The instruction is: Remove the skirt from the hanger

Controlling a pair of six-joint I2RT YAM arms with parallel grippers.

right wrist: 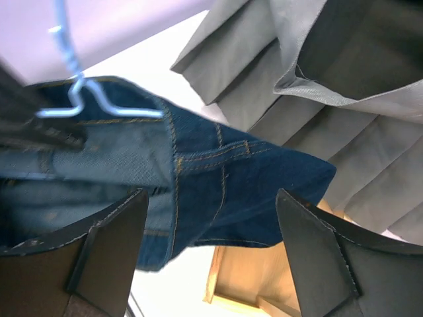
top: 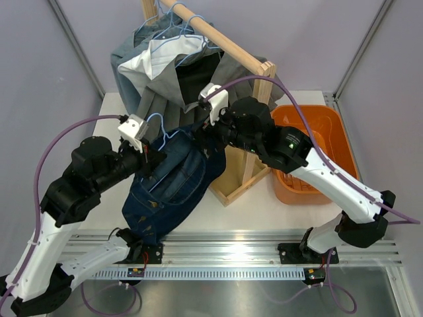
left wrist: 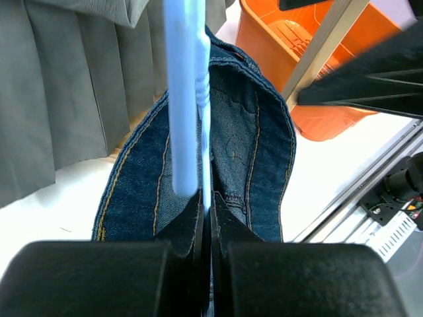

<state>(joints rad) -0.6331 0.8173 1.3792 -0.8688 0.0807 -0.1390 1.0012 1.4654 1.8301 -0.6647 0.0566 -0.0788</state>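
Hanging over the table point(top: 264, 214) just left of the wooden rack point(top: 246, 179), the denim skirt point(top: 168, 188) looks soft, limp and fairly heavy; I judge its stitched waistband point(right wrist: 198, 155) the firmest hold. The orange bin point(top: 317, 129) crowds my right, grey pleated clothes point(top: 155, 99) hang behind; open room lies toward me. My left pincer point(left wrist: 206, 201) is pinched on the blue hanger point(left wrist: 182, 99); my right pincer point(right wrist: 211, 205) stands spread beside the waistband, holding nothing.

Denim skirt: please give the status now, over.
Left gripper shut on hanger. Right gripper open at denim skirt waist edge. Skirt not yet off hanger. Wooden rack close beside, over.
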